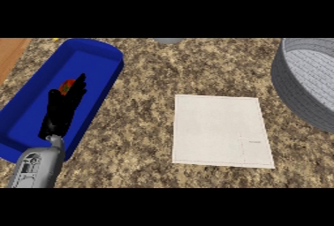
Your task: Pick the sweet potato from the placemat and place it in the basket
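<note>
A reddish-orange sweet potato (66, 84) lies inside the long blue bin (26, 106) at the left, mostly hidden under my left hand (60, 112). The hand hangs over the bin with its fingers straight and pointing away from me, their tips at the sweet potato. I cannot tell whether they touch it. The white placemat (218, 130) lies flat in the middle of the counter with nothing on it. My right hand is out of the view.
A large round grey woven basket (306, 84) stands at the right edge, partly cut off. A small grey object (168, 40) peeks in at the top edge. A wooden surface (9, 53) borders the speckled counter at the top left.
</note>
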`<state>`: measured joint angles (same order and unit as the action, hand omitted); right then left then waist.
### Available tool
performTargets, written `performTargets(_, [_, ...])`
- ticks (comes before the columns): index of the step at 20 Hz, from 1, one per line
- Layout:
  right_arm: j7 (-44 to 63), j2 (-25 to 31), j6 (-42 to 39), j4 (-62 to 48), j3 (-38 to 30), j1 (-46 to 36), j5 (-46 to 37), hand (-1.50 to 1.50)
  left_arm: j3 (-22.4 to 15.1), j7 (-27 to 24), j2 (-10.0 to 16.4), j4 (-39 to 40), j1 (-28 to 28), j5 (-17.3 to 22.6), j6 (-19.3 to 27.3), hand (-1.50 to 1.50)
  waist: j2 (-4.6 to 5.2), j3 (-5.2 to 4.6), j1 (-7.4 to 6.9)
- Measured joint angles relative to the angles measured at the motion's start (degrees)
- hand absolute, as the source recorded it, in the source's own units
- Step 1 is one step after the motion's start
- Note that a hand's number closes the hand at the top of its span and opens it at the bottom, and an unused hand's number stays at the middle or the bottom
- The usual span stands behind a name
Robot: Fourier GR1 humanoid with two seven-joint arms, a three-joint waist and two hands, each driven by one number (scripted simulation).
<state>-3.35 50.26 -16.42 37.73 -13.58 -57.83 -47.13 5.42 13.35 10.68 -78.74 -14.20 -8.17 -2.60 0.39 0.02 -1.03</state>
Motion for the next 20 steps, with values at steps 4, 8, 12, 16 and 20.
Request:
performTargets(4, [-1.25,-0.46,0.56,-6.07,-2.30,-0.10,1.34,-1.50,-0.17,-0.75,-0.28,0.09,0.56,-0.07,-0.07,0.00,0.10,0.02,-0.32])
performTargets(8, [-0.97,-1.76,1.51,-10.85,-4.86,-1.20,3.19,-1.50,-0.24,-0.53,-0.47,0.31,-0.12,-0.45,0.34,0.00,0.15,0.03,-0.42])
performTargets(12, [-4.73,-2.70,5.64,-14.09,-7.56,0.24,5.17,-1.50,-0.02,-1.18,-0.54,0.82,-0.08,-0.25,0.20,0.00,0.18,0.07,-0.39])
performTargets(16, [-7.00,-2.80,9.55,-15.56,-10.91,0.08,7.90,-1.50,-0.10,-0.48,-0.57,0.69,-0.71,-0.17,-0.02,0.00,0.17,0.08,-0.37])
performTargets(20, [-7.66,-1.56,13.91,-16.02,-14.31,-0.40,10.45,-1.50,-0.32,-0.54,-1.08,0.47,-0.35,-0.37,0.37,0.00,0.14,0.08,-0.33])
